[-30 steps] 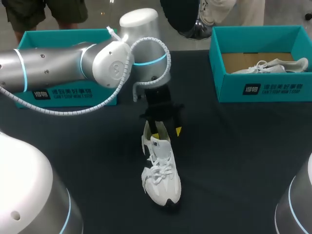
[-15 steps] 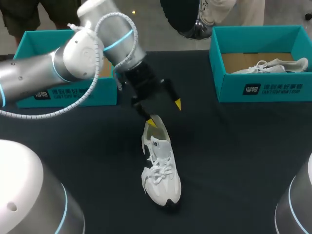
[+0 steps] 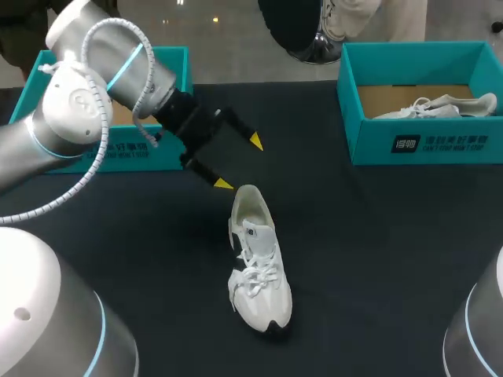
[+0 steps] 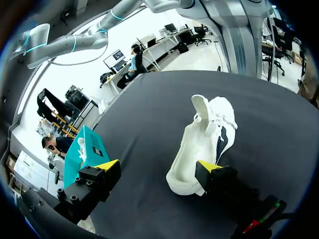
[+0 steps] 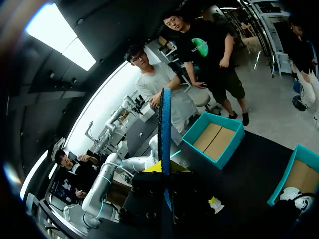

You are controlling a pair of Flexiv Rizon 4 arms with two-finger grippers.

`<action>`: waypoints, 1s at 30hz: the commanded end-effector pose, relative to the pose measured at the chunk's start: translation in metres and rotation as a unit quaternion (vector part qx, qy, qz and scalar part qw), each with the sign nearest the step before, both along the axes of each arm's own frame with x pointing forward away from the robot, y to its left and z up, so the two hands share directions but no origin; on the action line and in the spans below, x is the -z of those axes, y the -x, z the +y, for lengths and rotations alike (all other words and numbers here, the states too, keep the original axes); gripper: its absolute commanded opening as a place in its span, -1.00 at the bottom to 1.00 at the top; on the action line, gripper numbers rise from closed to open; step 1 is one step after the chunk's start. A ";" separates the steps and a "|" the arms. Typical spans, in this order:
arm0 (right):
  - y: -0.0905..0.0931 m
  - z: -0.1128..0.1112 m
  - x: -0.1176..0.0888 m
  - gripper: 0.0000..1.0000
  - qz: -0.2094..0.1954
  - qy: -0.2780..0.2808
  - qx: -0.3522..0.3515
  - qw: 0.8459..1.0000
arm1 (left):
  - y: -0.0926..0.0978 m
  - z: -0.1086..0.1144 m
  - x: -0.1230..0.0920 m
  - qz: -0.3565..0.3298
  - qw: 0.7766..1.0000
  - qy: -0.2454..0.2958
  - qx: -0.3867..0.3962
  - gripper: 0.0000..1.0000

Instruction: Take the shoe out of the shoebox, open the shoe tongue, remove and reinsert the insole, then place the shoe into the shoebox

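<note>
shoe [image 3: 258, 263] on table [image 3: 377, 259], shoebox [image 3: 424, 141] behind right

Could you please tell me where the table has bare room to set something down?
Bare table lies between the white shoe and the right shoebox, and left of the shoe. Crowded at the shoe's heel, where the open left gripper hangs beside the left shoebox.

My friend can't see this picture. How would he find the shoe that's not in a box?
Look at the dark table. Near its middle, beside the left pincer, a white shoe sits alone on the cloth. The other white shoe lies inside the right teal box.
</note>
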State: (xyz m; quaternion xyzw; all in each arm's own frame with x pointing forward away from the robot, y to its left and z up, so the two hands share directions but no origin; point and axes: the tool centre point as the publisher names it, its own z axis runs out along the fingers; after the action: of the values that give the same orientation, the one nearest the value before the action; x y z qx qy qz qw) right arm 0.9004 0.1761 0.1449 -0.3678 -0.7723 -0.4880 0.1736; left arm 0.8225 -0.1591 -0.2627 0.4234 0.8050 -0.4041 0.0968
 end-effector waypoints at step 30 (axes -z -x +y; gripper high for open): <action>-0.001 0.000 0.000 -1.00 0.000 0.002 0.000 1.000 | 0.008 0.015 -0.053 -0.067 0.980 0.153 -0.106 1.00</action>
State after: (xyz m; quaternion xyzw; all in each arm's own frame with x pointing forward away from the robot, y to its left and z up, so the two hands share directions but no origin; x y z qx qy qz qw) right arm 0.9004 0.1761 0.1449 -0.3678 -0.7723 -0.4880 0.1736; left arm 0.8151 -0.1438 -0.2088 0.3425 0.7663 -0.4804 0.2544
